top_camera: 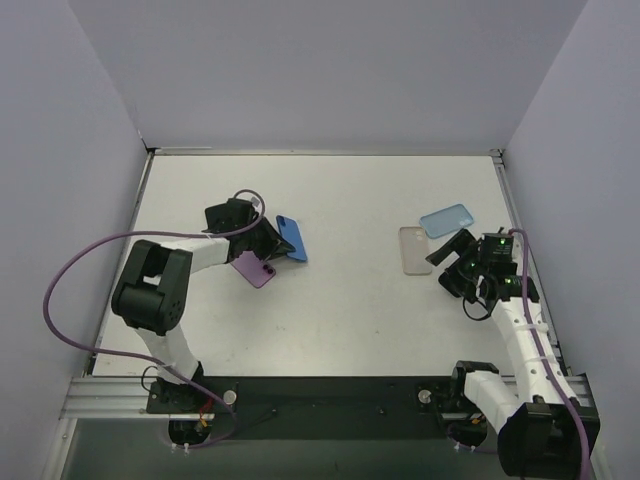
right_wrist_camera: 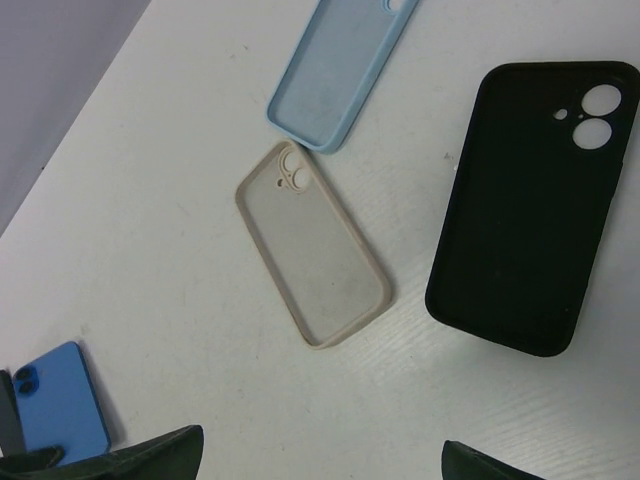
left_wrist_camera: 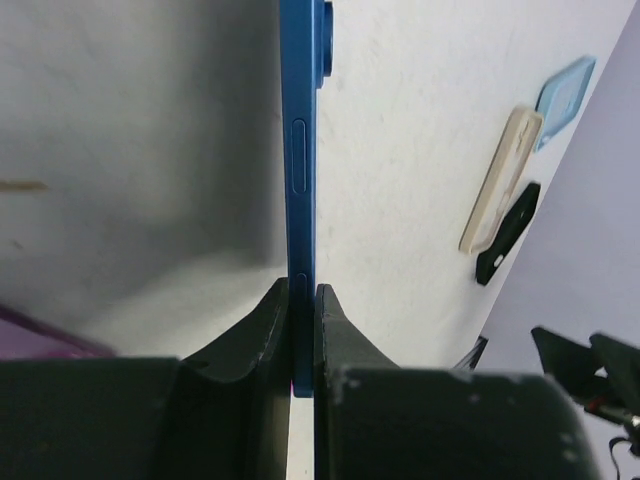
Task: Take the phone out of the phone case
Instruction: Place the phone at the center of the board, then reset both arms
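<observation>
The left gripper (left_wrist_camera: 303,300) is clamped on one end of a slim blue rectangular phone (left_wrist_camera: 300,150), held on edge over the white worktop (top_camera: 350,320), long axis running straight out from the gripper. A flat purple phone lies just beside it. The right gripper (right_wrist_camera: 320,465), wide apart and empty, sits well away.

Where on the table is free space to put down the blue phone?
The wide middle of the table, between the purple phone and the beige case, is bare; so is the far strip. Crowded: the right side, with the light blue case and black case.
</observation>
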You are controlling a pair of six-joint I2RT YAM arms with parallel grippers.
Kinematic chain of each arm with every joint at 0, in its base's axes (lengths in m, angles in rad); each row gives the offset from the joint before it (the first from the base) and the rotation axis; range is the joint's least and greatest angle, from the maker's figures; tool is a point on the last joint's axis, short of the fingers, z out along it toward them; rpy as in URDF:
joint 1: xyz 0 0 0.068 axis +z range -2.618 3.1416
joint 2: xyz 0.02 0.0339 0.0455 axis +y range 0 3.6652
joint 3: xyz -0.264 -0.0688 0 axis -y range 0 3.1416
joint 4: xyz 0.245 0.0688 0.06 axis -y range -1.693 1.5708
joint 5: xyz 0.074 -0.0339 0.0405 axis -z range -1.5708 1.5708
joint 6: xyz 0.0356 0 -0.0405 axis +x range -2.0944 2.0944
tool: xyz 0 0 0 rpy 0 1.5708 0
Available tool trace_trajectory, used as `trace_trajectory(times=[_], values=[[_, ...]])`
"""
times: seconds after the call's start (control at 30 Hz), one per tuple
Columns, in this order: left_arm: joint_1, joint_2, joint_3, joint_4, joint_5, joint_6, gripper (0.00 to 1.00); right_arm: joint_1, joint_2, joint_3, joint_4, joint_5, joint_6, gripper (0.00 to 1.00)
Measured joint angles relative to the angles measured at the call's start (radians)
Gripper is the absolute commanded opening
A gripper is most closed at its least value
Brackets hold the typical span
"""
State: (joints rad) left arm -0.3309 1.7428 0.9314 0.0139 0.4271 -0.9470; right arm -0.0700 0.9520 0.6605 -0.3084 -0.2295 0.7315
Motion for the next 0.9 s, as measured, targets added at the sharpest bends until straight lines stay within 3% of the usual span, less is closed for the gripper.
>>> trace_trajectory(times=[0.2, 0.33, 0.4, 0.5, 0.67, 0.9], values=[[0.073, 0.104, 0.043, 0.079, 0.035, 0.014, 0.01, 0.005, -0.051, -0.061, -0.016, -0.036, -0.003, 0.90], [0.099, 0.163, 0.127, 0.040, 0.033, 0.058, 0.37, 0.006, -0.074, -0.095, -0.021, -0.063, -0.003, 0.90], [0.109, 0.199, 0.187, -0.002, 0.016, 0.087, 0.61, 0.006, -0.077, -0.098, -0.026, -0.074, -0.004, 0.91], [0.119, 0.225, 0.222, -0.049, -0.005, 0.112, 0.79, 0.006, -0.078, -0.098, -0.027, -0.080, -0.004, 0.92], [0.121, 0.195, 0.225, -0.086, -0.023, 0.140, 0.87, 0.006, -0.079, -0.098, -0.038, -0.082, -0.010, 0.94], [0.109, 0.023, 0.222, -0.319, -0.127, 0.264, 0.89, 0.016, -0.081, -0.076, -0.115, -0.047, -0.051, 0.97]])
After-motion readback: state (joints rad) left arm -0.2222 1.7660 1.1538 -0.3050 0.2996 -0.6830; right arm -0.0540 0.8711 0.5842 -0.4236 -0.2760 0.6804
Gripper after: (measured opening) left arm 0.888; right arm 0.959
